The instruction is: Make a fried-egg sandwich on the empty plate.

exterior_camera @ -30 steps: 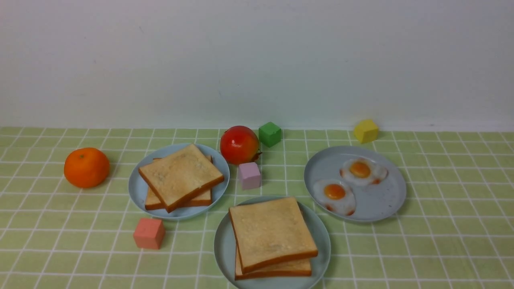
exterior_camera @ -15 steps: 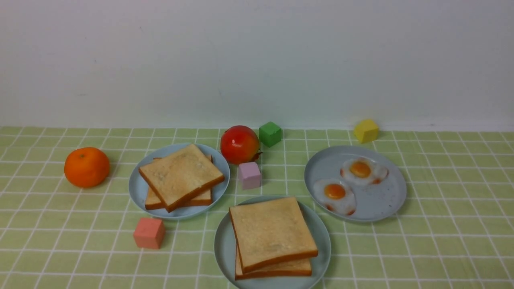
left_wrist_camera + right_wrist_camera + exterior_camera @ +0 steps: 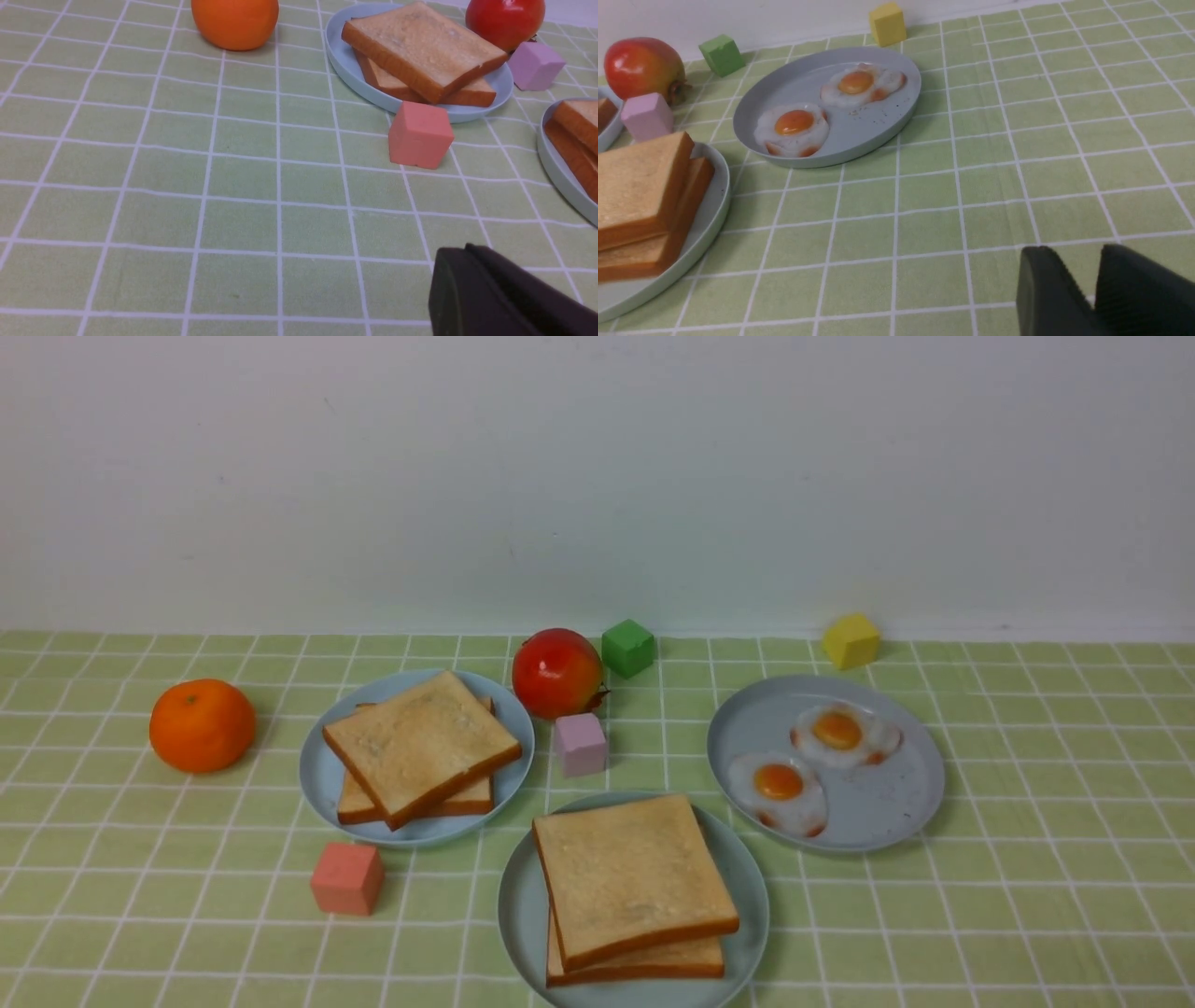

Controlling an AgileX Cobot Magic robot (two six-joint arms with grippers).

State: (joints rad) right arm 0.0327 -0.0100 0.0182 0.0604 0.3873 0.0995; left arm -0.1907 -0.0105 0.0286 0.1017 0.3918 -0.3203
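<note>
The pale grey plate [image 3: 521, 915] at the bottom middle of the front view holds the sandwich [image 3: 630, 887], two toast slices stacked; no egg shows between them. The grey-blue plate [image 3: 896, 812], right of middle, holds two fried eggs [image 3: 778, 791]. The pale blue plate [image 3: 322, 775], left of middle, holds two more toast slices [image 3: 420, 747].

Only the wrist views show the pincers. The left pincer [image 3: 467, 289] is pressed together above the desk. The right pincer [image 3: 1094, 284] is a little spread, with nothing in it.

A green checked cloth [image 3: 1027, 896] covers the desk below a white wall [image 3: 597, 476].
</note>
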